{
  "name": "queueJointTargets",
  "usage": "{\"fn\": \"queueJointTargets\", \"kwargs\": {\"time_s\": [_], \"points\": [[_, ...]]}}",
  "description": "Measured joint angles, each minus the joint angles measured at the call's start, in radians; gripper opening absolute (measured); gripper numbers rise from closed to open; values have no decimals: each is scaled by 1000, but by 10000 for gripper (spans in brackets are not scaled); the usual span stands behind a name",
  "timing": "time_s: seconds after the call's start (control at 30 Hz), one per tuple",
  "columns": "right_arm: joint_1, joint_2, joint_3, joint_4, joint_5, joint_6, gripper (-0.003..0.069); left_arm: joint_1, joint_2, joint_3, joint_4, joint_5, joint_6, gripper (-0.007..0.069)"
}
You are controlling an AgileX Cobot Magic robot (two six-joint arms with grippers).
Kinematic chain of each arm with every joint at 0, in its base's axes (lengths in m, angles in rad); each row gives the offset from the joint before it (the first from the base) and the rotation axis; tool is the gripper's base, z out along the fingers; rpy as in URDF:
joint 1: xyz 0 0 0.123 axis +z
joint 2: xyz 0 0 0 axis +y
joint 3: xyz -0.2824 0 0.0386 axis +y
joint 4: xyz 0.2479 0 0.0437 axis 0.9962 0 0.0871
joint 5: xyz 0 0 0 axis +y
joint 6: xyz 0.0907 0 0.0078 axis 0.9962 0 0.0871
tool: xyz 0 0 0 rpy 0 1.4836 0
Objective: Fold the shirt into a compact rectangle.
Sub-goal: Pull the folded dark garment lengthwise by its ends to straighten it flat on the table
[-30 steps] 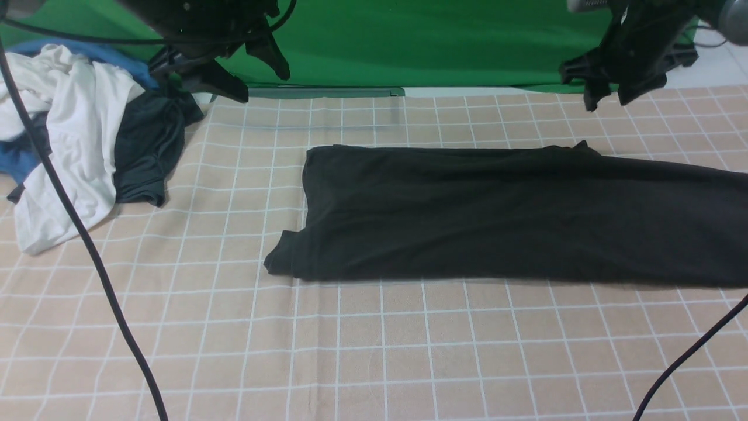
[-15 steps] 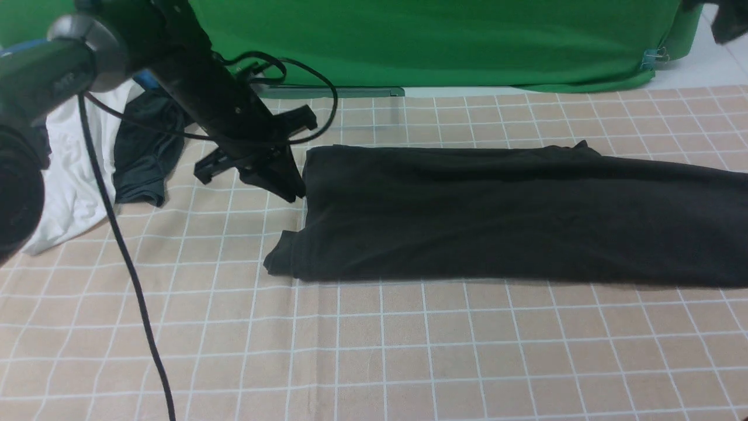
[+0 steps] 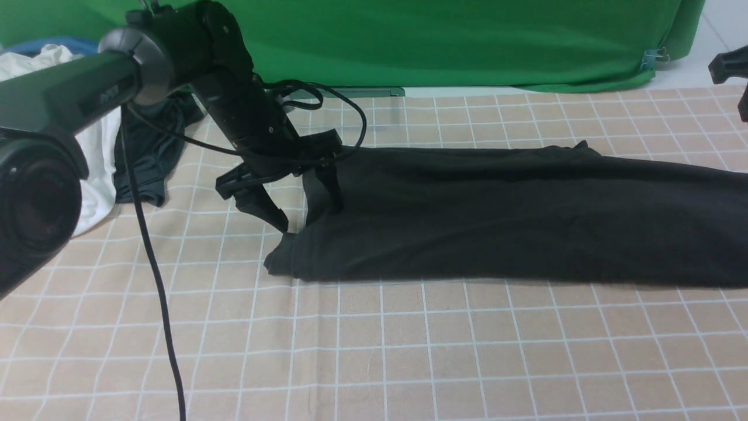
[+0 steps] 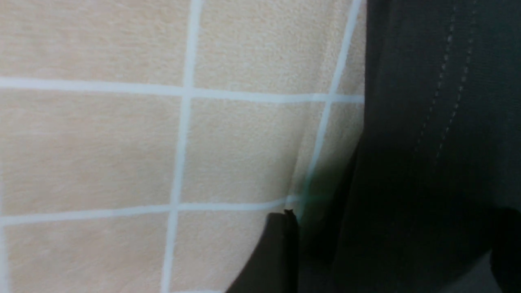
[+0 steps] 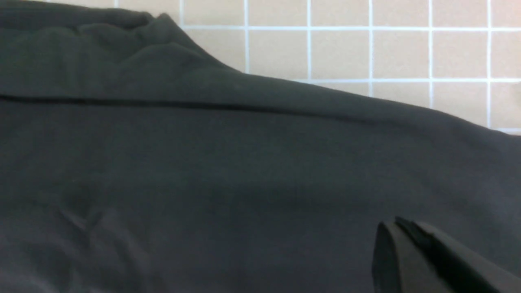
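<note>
The black shirt [image 3: 514, 216] lies as a long flat band across the checked tablecloth, running off the right of the front view. No white print shows on it. My left gripper [image 3: 308, 215] is down at the shirt's left end, open. One finger [image 3: 274, 217] stands on the cloth outside the edge and the other finger [image 3: 332, 196] over the fabric. In the left wrist view the gripper [image 4: 392, 228] straddles the stitched hem of the shirt [image 4: 427, 122]. My right gripper [image 5: 397, 224] hovers above the shirt [image 5: 203, 162], its tips together and holding nothing.
A pile of clothes sits at the back left: a white shirt [image 3: 96, 169], a dark grey garment [image 3: 143, 169] and blue cloth [image 3: 76, 44]. A green backdrop [image 3: 444, 41] closes the far side. The left arm's cable [image 3: 155, 275] hangs over the tablecloth [image 3: 409, 351]. Part of the right arm [image 3: 727, 64] shows at the right edge.
My left arm dropped from the upper left to the shirt's left edge, and its fingers now straddle the hem. The right arm swung away to the far right edge of the front view.
</note>
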Motion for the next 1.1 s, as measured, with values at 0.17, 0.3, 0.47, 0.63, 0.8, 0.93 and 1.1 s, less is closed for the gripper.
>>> {"fn": "queueJointTargets", "kwargs": {"time_s": [0.17, 0.3, 0.47, 0.63, 0.8, 0.93, 1.1], "points": [[0, 0, 0, 11, 0, -7, 22, -11, 27, 0, -93, -10, 29, 645], [0, 0, 0, 23, 0, -7, 22, -24, 27, 0, -98, -25, 49, 596], [0, 0, 0, 29, 8, -7, 22, -49, 30, -1, -32, -35, 53, 421], [-14, 0, 0, 29, 48, -31, 22, -60, 44, -7, -2, -17, 53, 152], [-120, -28, 6, 29, 63, -48, 22, -51, 35, -10, 8, -7, 55, 31], [-220, -72, 89, 46, 60, -48, 22, -26, -5, -10, 38, -1, 58, 29], [-294, -70, 259, 58, 22, -48, 125, 9, -41, -10, 40, 3, 77, 18]]}}
